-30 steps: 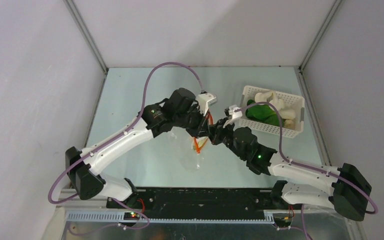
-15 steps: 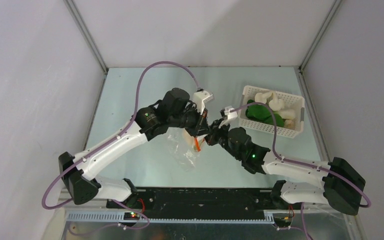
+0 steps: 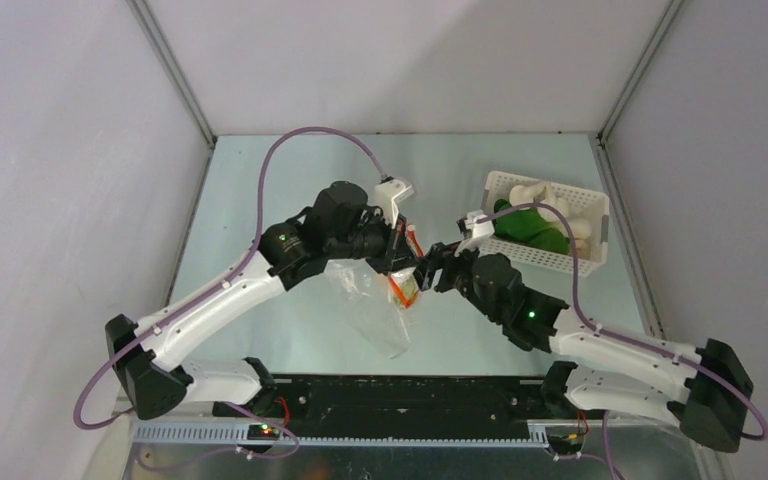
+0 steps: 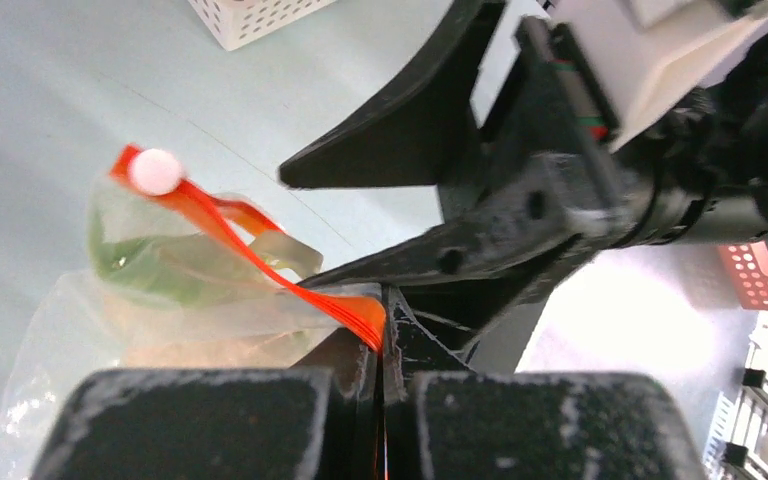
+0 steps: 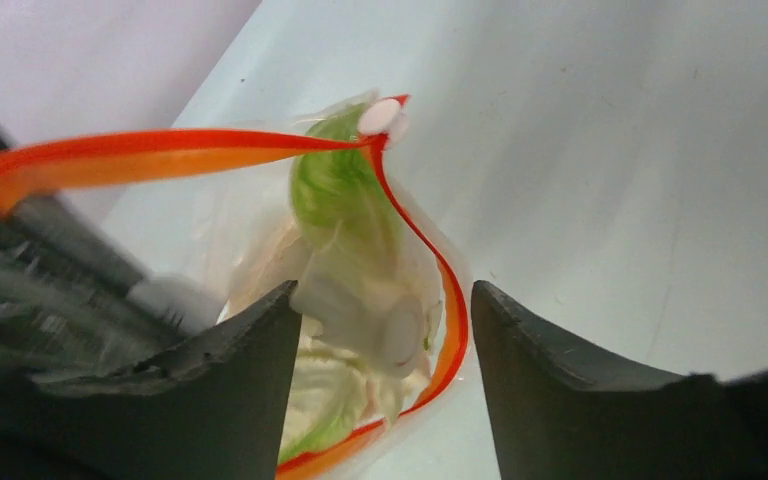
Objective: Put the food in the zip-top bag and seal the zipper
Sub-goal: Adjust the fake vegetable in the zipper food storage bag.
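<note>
The left pincer (image 3: 406, 258) was clamped tight on the zipper (image 3: 398, 291), with the orange-red strip pinched flat between its two pads. In the left wrist view the zipper (image 4: 220, 225) ran out from the closed seam of the left pincer (image 4: 381, 372), up and to its left, and ended at a small white slider (image 4: 156, 171). The zip-top bag (image 3: 375, 312) hung below that grip, its clear crinkled body trailing toward the counter (image 3: 260, 200). Whether its bottom rested there could not be told.

The right pincer (image 3: 427, 272) stood just beside the left one, with its jaws well apart and nothing held. From the right wrist, the right pincer (image 5: 385, 295) had the bag's mouth straight ahead, framed between its two fingers. There the zipper (image 5: 160, 148) looped open around the food (image 5: 345, 200), a green leafy piece lying over a cream-white piece (image 5: 392, 338), both inside the bag. Whether those fingers touched the plastic could not be told.

Off to the right of the right pincer sat a white perforated basket (image 3: 550, 262) with more food (image 3: 525, 228) in it, green and white.
</note>
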Robot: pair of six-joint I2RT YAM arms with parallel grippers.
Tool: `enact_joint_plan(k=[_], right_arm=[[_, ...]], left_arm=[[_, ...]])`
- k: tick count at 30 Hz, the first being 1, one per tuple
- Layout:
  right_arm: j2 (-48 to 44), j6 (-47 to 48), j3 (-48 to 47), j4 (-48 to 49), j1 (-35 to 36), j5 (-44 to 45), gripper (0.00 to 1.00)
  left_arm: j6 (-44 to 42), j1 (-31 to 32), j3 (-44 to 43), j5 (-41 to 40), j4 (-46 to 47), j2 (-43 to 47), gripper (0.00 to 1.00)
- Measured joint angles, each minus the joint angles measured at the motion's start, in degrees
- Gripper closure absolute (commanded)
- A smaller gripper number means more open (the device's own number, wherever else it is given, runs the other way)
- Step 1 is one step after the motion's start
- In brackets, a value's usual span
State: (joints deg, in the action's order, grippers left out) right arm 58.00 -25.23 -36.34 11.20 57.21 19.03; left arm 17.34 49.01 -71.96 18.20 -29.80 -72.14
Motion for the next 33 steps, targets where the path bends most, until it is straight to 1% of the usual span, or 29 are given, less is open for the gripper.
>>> enact_joint_plan(k=[3, 5, 7, 10, 13, 16, 19, 22, 26, 33], right_arm=[[-4.09, 0.28, -0.07, -4.26, 0.02, 0.70, 0.19], [-7.43, 0.55, -0.09, -7.13, 0.15, 0.85, 0.13], [-11.15, 1.07, -0.15, -9.16, 0.50, 1.11, 0.10], [-14.45, 1.38, -0.35, -11.67, 0.74, 2.10, 0.07], [-17.99, 0.94, -0.61, -15.96, 0.22, 4.68, 0.07], [-19.26, -1.49, -0.83, -21.16, -2.47, 6.43, 0.08], [-18.71, -5.44, -0.87, -26.73, -8.15, 5.73, 0.10], [-16.81, -8.02, -0.87, -29.62, -13.86, 3.26, 0.11], [-14.86, -8.92, -0.85, -29.33, -16.37, -1.16, 0.12], [-11.06, -9.20, -0.85, -25.14, -16.65, -7.72, 0.14]], left_arm=[[0.70, -0.74, 1.07, -0.22, 1.44, 0.28, 1.00], [0.76, -1.25, 1.38, -0.94, 2.56, 0.26, 1.00], [0.85, -1.53, 1.60, -1.33, 3.93, 0.26, 1.00], [1.14, -1.66, 1.81, -1.44, 5.49, 0.26, 1.00], [1.29, -1.73, 1.90, -1.42, 6.51, 0.28, 1.00], [1.33, -1.75, 1.90, -1.07, 7.45, 0.28, 1.00], [1.38, -1.75, 1.90, -0.44, 8.20, 0.28, 1.00], [1.68, -1.79, 1.90, 0.31, 8.35, 0.28, 1.00], [1.70, -1.79, 1.90, 0.92, 8.44, 0.28, 1.00], [1.70, -1.81, 1.90, 2.99, 9.33, 0.28, 1.00]])
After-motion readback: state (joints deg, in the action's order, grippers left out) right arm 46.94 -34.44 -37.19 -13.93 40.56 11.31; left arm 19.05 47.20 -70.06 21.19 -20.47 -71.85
